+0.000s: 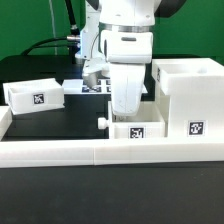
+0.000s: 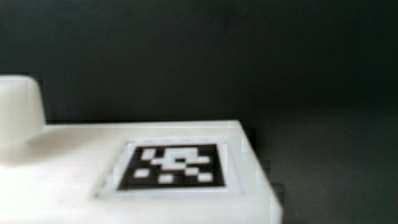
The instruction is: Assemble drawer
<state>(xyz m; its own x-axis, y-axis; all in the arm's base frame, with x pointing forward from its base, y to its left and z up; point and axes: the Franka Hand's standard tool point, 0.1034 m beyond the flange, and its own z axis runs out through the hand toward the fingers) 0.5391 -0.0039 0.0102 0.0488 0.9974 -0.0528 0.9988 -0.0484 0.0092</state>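
Observation:
A small white knobbed tray (image 1: 137, 130) sits at the front centre against the long low wall, its knob (image 1: 103, 122) pointing to the exterior view's left. My gripper (image 1: 126, 113) reaches straight down onto this tray, and its fingertips are hidden at the tray's rim. The big cube housing (image 1: 190, 95) stands just to the exterior view's right of it. A second tray (image 1: 35, 95) lies at the left. The wrist view shows the tray's tagged white face (image 2: 173, 165) close up, with the knob (image 2: 16, 115) beside it; no fingers show there.
The long low white wall (image 1: 100, 152) runs across the front and turns back at the left edge. The marker board (image 1: 85, 87) lies flat behind the arm. The table (image 1: 60, 120) is black.

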